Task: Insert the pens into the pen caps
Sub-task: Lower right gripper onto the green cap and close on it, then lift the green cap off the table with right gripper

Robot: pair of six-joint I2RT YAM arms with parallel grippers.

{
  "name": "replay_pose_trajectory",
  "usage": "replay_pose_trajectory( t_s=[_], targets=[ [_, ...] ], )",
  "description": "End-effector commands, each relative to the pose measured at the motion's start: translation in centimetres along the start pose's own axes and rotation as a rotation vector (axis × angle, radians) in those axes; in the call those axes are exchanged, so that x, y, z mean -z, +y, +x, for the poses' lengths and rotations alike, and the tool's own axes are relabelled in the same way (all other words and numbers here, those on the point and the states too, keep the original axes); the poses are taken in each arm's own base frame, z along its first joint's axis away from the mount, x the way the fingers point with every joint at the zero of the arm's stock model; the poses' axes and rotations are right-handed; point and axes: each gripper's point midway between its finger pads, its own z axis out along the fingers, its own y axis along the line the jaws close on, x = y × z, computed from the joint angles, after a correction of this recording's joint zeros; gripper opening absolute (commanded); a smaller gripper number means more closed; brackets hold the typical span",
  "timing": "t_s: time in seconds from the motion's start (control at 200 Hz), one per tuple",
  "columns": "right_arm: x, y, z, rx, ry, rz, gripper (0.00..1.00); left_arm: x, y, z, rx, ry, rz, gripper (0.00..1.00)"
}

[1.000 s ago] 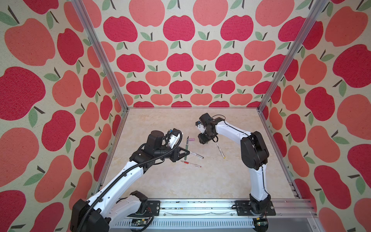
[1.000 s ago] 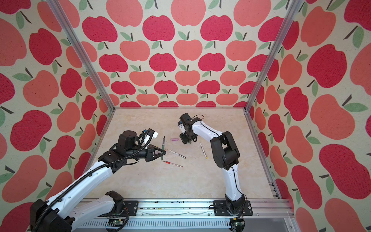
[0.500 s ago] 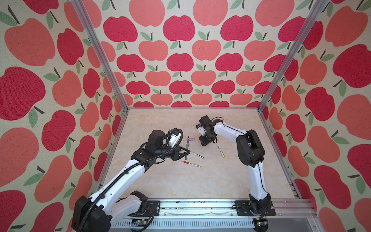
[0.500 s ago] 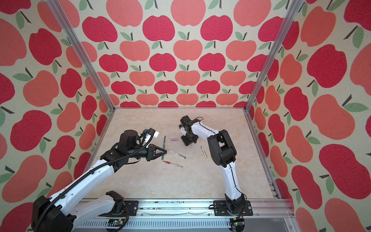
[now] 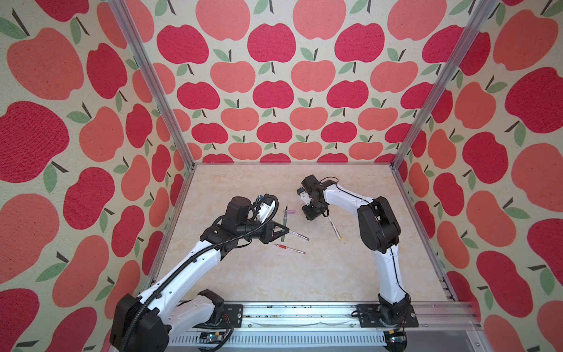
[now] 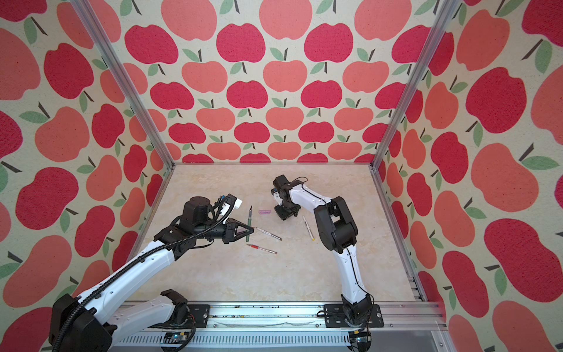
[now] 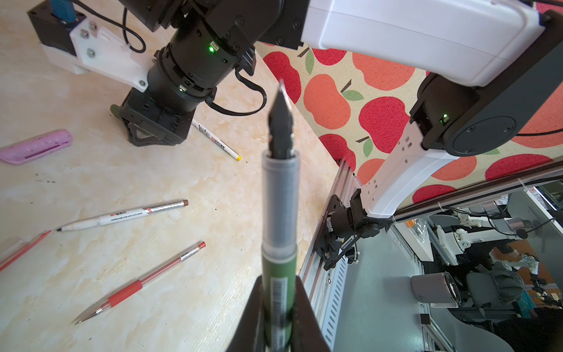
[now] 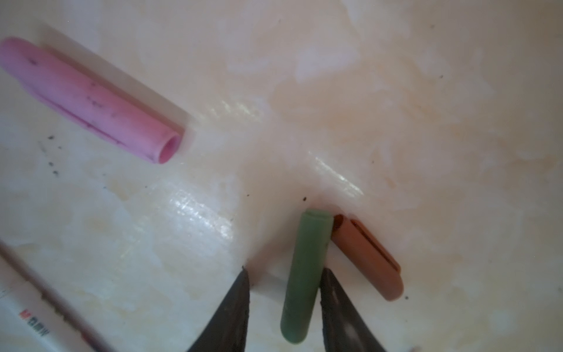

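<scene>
Plainly, the left tool (image 7: 278, 292) is clamped tight on the dark green pen (image 7: 278, 213). It grips the barrel low down, so the clear collar and the bare black nib stick out well beyond the fingertips. In a top view this pen stands almost vertical in the frame, just left of centre, with the nib toward the top of the frame, and it is carried above the desk (image 5: 274, 274).

The right tool (image 8: 283, 271) points down at the desk with its jaws partly apart, set astride the green cap (image 8: 304, 274). One finger (image 8: 335, 304) sits right against the cap's side; the other stands off, with bare desk showing between it and the cap. The tool has hold of nothing. The cap lies flat with its open end away from the tool.

The brown cap (image 8: 368, 259) lies just beside the green one. Their open ends are touching or very nearly so, and the bodies spread apart in a V.

The lilac cap (image 5: 292, 211) lies between the two tools in a top view, just right of the held pen's nib.

Below the held pen in that view, the white-and-brown pen (image 5: 298, 235) and the red pen (image 5: 289, 248) lie flat near the centre, roughly parallel, near each other but apart.

The white-and-yellow pen (image 5: 335, 228) lies right of centre, just below the right tool, with its yellow end toward the bottom of the frame.
</scene>
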Motion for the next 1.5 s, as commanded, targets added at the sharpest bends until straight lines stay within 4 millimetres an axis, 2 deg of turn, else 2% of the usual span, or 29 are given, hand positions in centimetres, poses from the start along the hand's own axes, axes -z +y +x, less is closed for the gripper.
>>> replay_pose_trajectory(
  t_s=[0.0,0.425,0.755,1.111,1.496],
  targets=[
    [-2.3,0.4,0.7,0.009,0.054,-0.013,0.36,0.1,-0.2,-0.3,-0.006,-0.01,0.015,0.0],
    [-2.9,0.1,0.5,0.004,0.076,-0.005,0.28,0.3,-0.3,-0.5,-0.013,-0.02,0.017,0.0],
    [-3.7,-0.1,1.3,0.003,0.103,0.006,0.21,0.4,-0.5,-0.9,-0.015,-0.025,0.021,0.0],
    [-4.3,0.3,2.0,-0.02,0.124,-0.016,0.17,0.4,-0.7,-1.4,-0.023,-0.028,0.026,0.0],
    [-1.3,1.3,0.6,-0.204,-0.008,-0.187,0.15,0.3,-0.6,-1.4,-0.016,-0.031,0.023,0.0]
  ],
)
